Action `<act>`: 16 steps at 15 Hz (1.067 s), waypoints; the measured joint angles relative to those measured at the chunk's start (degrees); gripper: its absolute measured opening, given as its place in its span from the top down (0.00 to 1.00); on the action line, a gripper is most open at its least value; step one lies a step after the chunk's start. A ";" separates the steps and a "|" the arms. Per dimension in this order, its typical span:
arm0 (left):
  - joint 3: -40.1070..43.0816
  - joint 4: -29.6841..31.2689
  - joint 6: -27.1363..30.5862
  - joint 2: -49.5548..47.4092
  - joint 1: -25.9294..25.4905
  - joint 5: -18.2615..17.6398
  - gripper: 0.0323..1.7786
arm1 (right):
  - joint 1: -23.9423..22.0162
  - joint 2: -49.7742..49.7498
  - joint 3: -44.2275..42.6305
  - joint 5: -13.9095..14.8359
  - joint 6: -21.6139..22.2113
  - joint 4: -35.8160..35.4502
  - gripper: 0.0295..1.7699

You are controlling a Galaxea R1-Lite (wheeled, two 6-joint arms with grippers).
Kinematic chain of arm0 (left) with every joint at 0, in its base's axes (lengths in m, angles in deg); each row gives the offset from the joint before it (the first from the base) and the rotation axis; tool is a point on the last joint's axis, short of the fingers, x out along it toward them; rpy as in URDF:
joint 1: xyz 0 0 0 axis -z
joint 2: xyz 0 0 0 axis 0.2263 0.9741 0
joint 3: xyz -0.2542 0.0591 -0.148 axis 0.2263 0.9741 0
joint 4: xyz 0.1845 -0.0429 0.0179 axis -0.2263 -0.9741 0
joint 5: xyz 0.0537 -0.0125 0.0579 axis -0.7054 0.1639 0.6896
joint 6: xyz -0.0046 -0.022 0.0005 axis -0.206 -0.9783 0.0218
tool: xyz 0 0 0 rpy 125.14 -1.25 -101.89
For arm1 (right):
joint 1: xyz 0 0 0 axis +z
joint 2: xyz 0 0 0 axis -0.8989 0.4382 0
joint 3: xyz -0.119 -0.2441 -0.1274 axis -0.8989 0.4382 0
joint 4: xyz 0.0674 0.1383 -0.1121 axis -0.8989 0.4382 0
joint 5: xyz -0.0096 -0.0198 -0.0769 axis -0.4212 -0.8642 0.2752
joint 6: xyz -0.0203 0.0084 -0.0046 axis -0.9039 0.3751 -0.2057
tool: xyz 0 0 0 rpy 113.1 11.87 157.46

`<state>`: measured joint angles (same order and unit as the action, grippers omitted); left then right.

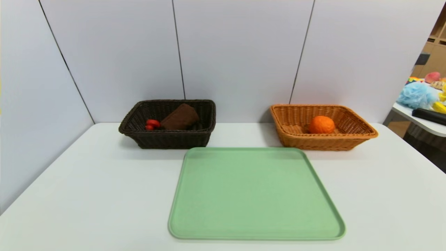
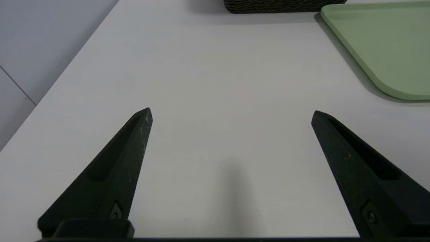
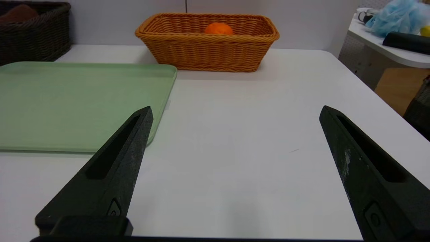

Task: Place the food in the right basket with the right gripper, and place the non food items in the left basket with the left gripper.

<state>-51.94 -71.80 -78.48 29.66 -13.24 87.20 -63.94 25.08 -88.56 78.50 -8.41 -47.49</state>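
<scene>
Orange fruit (image 1: 321, 124) in tan basket (image 1: 348, 134); both pincers wide, empty

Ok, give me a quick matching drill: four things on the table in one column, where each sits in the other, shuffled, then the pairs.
Things:
1. orange
2. rolled brown towel
3. small red toy
4. green tray

Places:
A. beside the towel in the dark basket
B. on the white table, nearer than both baskets
C. in the tan basket
D. leaning in the dark basket

Pairs: 1-C, 2-D, 3-A, 4-B
</scene>
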 joint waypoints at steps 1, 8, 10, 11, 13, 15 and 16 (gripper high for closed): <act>0.00 -0.06 0.00 0.00 0.00 0.04 0.05 | 0.00 0.00 0.99 0.24 0.00 -1.51 0.03; 1.60 0.57 0.24 0.00 0.00 0.56 0.05 | 0.00 0.00 3.80 -1.29 -0.39 0.55 0.03; 1.60 0.57 0.24 0.00 0.00 0.56 0.05 | 0.06 0.00 3.72 -1.54 -0.28 0.96 0.03; 1.60 0.57 0.24 0.00 0.00 0.55 0.05 | 0.06 0.00 3.72 -1.76 -0.30 0.96 0.03; 1.62 0.55 -0.49 0.00 0.00 0.52 0.05 | 0.09 0.00 3.72 -1.90 0.07 0.83 0.03; 1.62 0.55 -0.67 0.00 0.00 0.55 0.05 | 0.09 0.00 3.85 -1.82 0.35 0.37 0.03; 1.62 0.55 -0.67 0.00 0.00 0.56 0.05 | 0.09 0.00 3.88 -1.73 0.39 0.39 0.03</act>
<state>-50.32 -71.25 -79.15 29.66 -13.24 87.76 -63.86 25.08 -84.69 76.77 -8.02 -47.10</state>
